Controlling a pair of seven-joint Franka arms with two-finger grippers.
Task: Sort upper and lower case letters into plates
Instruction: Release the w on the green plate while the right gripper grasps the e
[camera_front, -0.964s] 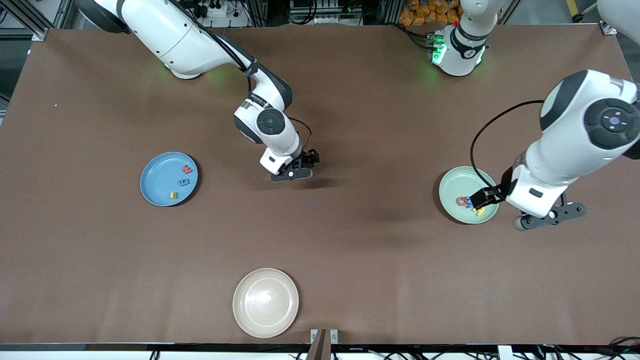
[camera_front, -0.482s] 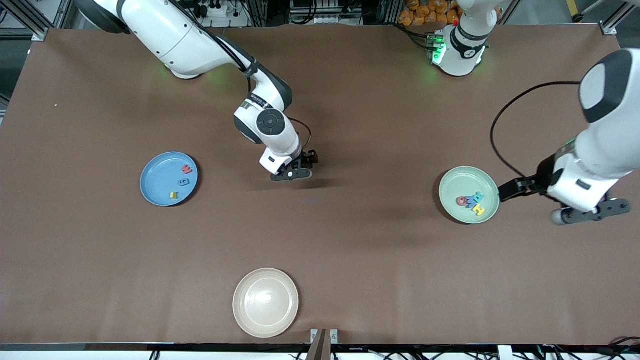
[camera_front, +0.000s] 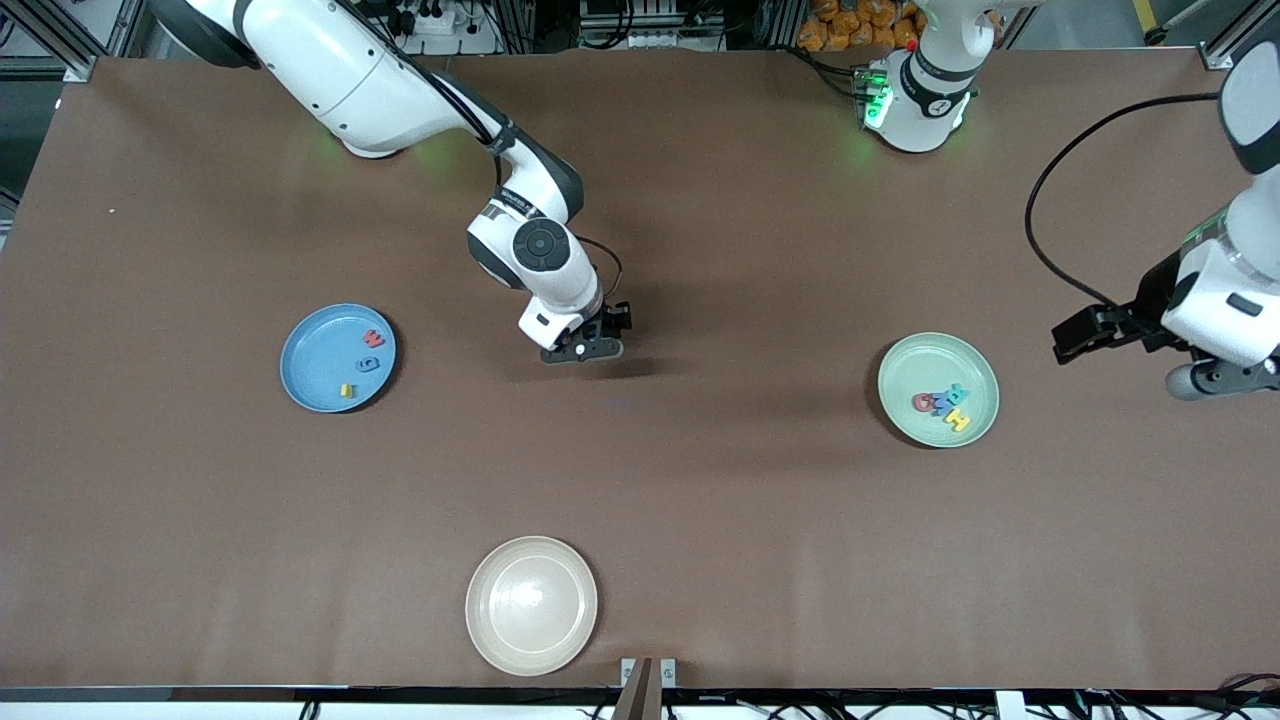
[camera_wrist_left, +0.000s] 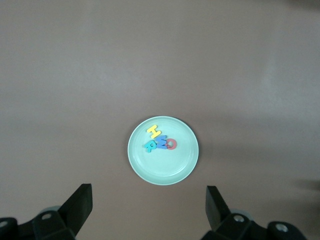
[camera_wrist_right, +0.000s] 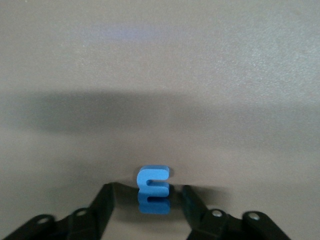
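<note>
Brown table (camera_front: 700, 500) is lying mostly bare in the front view, with the blue plate (camera_front: 337, 358) holding three letters toward the right arm's end, the mint plate (camera_front: 938, 389) holding four toward the left arm's end, and the right gripper (camera_front: 590, 345) sitting low between them. Left wrist view is showing the left gripper (camera_wrist_left: 147, 205) hanging wide open and empty, high over bare table just off the mint plate's rim. Right wrist view is showing the right gripper's fingers (camera_wrist_right: 105, 200) flanking a blue letter (camera_wrist_right: 153, 189) on the table, gaps visible on both sides.

mint plate (camera_wrist_left: 170, 172), four letters (camera_wrist_left: 159, 140) inside
</note>
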